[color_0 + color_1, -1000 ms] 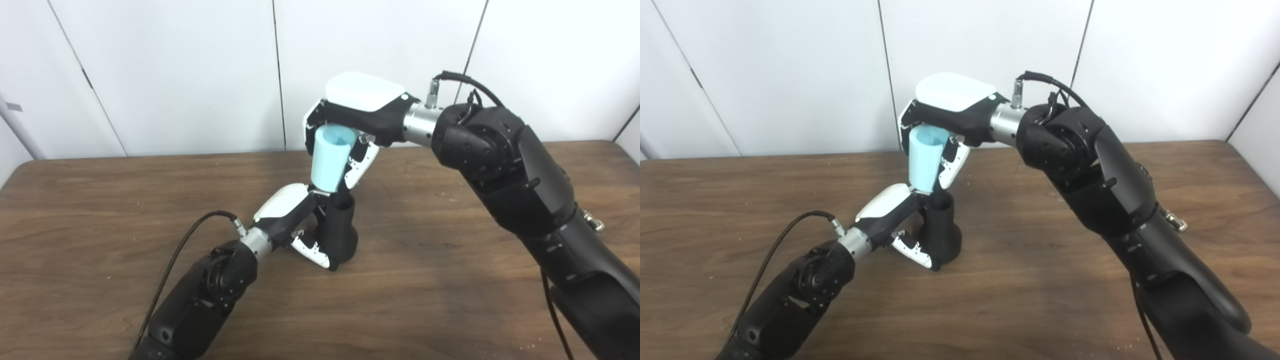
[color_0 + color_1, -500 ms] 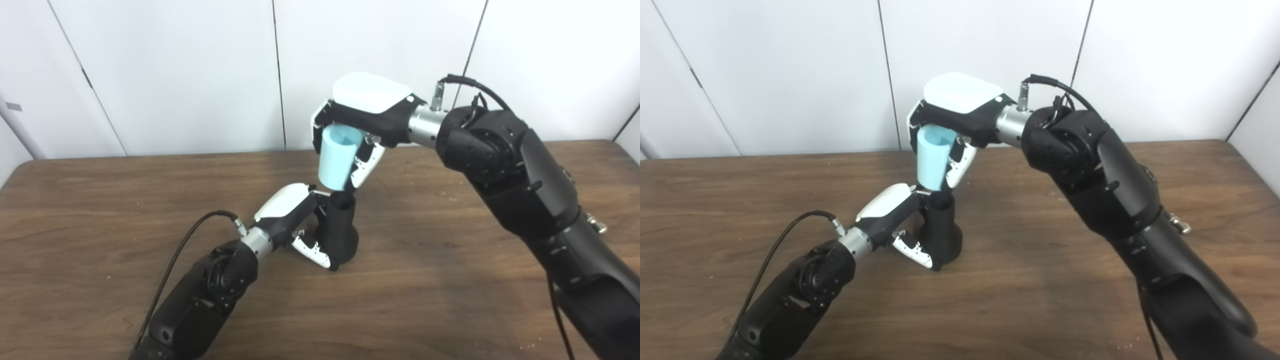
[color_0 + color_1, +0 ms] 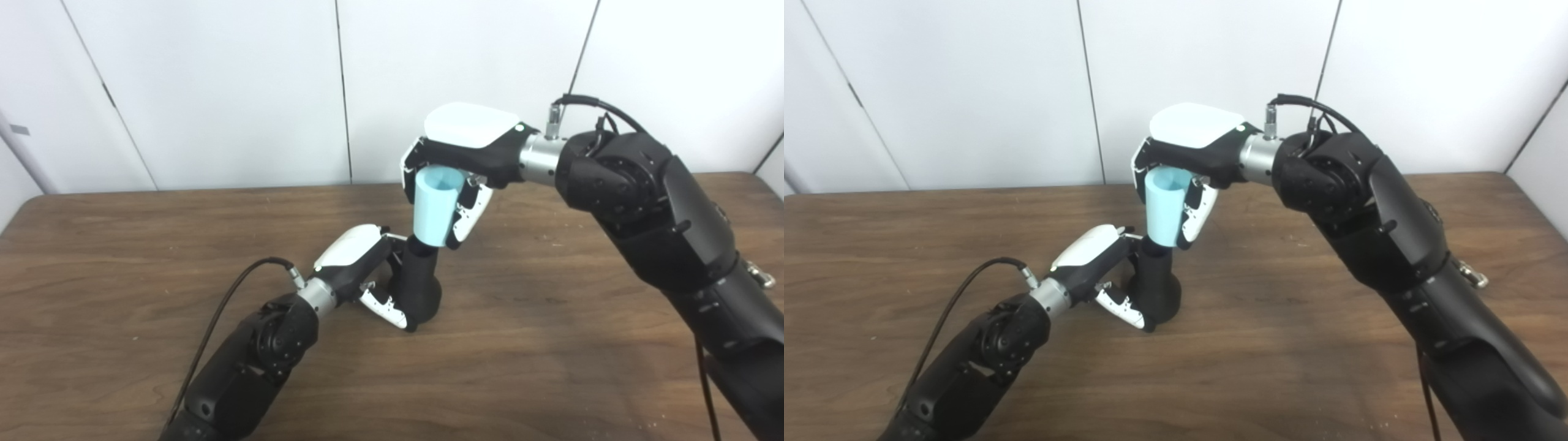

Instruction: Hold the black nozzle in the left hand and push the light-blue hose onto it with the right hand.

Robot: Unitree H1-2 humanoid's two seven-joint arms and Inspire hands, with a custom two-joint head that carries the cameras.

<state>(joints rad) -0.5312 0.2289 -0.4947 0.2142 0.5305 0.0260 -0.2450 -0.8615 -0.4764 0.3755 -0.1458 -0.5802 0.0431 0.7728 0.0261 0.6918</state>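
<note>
Now, notes taken with the black nozzle (image 3: 418, 286) as my reference point. It stands upright on the brown wooden table (image 3: 122, 257), wide base down, narrow neck up, roughly at the middle of the tabletop.

My left hand (image 3: 367, 269) is clamped around the nozzle from its left side: white back of the hand turned up, fingers (image 3: 386, 308) curling round the lower body near the base. Left forearm runs down from it toward the bottom edge, a black cable (image 3: 245, 278) looping off the wrist, left of the nozzle.

Directly above the nozzle is the light-blue hose (image 3: 434, 207), a short tapered tube, wide open mouth up, narrow end down. It tilts slightly, top leaning right. Its lower end sits right at the nozzle's neck; the neck's top is hidden behind the hose's rim. How far it is seated I cannot tell.

My right hand (image 3: 1185, 153) is closed on the hose, gripping from above and behind, palm down, white-tipped fingers (image 3: 470, 214) pressed along the hose's right side. Right arm reaches in from the right of the nozzle, wrist level with the hose's top.

Behind the nozzle, past the table's far edge, stand white wall panels (image 3: 214, 86).
</note>
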